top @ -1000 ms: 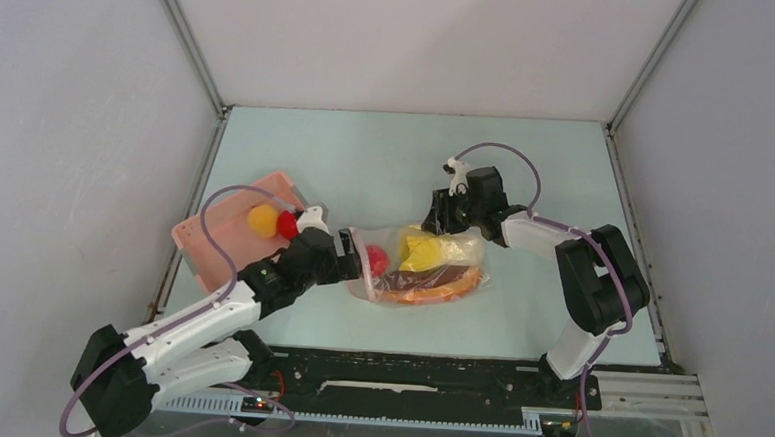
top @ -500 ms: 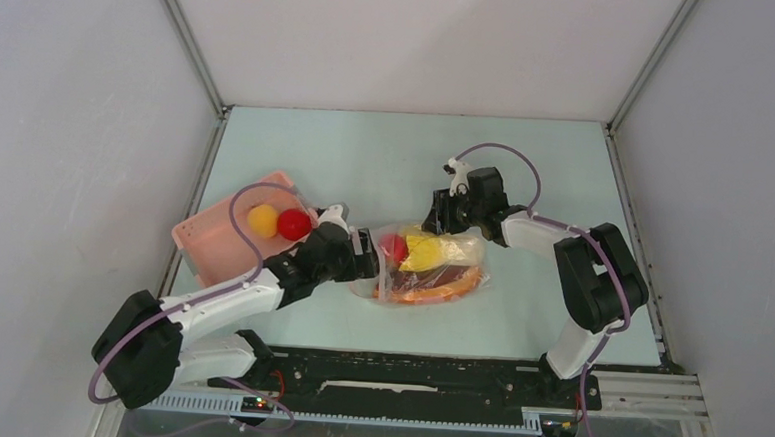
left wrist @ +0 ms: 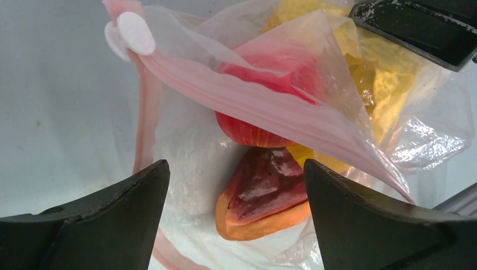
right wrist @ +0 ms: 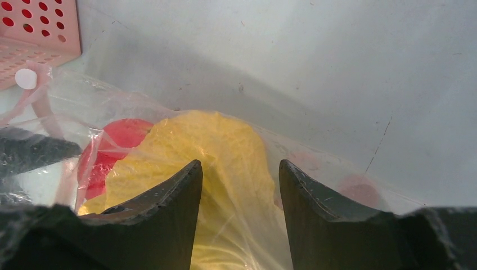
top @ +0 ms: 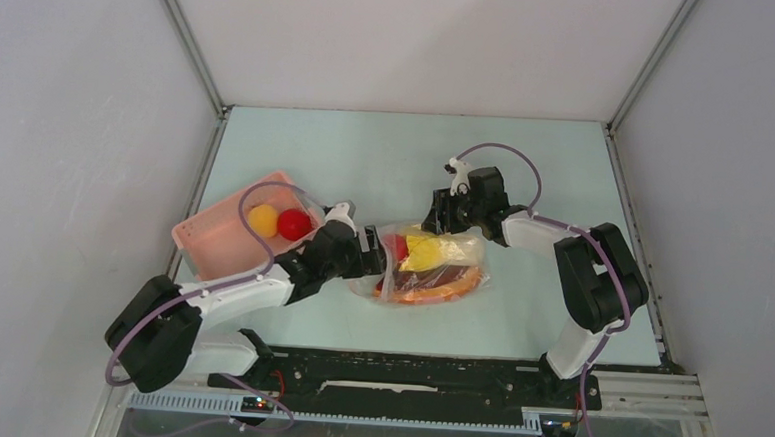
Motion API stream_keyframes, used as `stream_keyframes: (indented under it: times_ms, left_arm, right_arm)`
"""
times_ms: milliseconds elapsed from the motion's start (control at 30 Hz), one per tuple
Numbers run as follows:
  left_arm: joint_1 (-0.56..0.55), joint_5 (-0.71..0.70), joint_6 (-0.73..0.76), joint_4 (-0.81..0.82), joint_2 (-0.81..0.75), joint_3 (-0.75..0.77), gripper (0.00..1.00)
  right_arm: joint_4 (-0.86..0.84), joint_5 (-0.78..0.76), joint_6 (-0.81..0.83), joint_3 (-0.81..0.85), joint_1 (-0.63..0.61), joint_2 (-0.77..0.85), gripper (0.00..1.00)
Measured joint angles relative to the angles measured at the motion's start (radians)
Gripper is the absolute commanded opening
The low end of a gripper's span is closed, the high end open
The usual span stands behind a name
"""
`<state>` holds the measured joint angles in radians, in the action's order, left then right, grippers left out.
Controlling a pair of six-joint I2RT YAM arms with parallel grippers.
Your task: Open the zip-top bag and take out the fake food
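Observation:
The clear zip-top bag (top: 467, 245) lies mid-table with its pink zip strip (left wrist: 270, 112) parted. Inside it are a red fruit (left wrist: 247, 132), a yellow piece (right wrist: 214, 140) and a dark red slice with an orange rim (left wrist: 270, 197). My left gripper (top: 372, 250) is at the bag's mouth, its jaws wide open with nothing held. In the left wrist view the left gripper (left wrist: 235, 166) has the slice just ahead of it. My right gripper (right wrist: 239, 166) grips the bag's far side, its fingers pressing the plastic around the yellow piece.
A pink slatted basket (top: 212, 241) stands left of the bag. It holds an orange-yellow ball (top: 261, 219) and a red ball (top: 294, 224). The enclosure walls run along the left, far and right edges.
My left gripper has moved right to the bag's mouth, still open. The red fruit in the bag has shifted toward the yellow piece. The right arm has stayed put.

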<state>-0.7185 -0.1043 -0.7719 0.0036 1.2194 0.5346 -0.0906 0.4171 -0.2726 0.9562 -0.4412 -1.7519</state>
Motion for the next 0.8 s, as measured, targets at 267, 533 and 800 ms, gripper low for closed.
stream_keyframes:
  times_ms: [267,533,800]
  left_arm:
    - [0.0,-0.031,-0.014,0.098,0.097,0.011,0.92]
    - [0.0,-0.043,-0.014,0.168,0.164,0.055,0.93]
    - [0.0,-0.043,-0.014,0.183,0.237,0.111,0.93]
  right_arm:
    - [-0.003,0.015,0.001,0.0,0.0,-0.003,0.58]
    - [-0.013,0.037,0.003,0.0,0.002,-0.019,0.65]
    - [-0.018,0.068,0.008,0.002,0.007,-0.046,0.69]
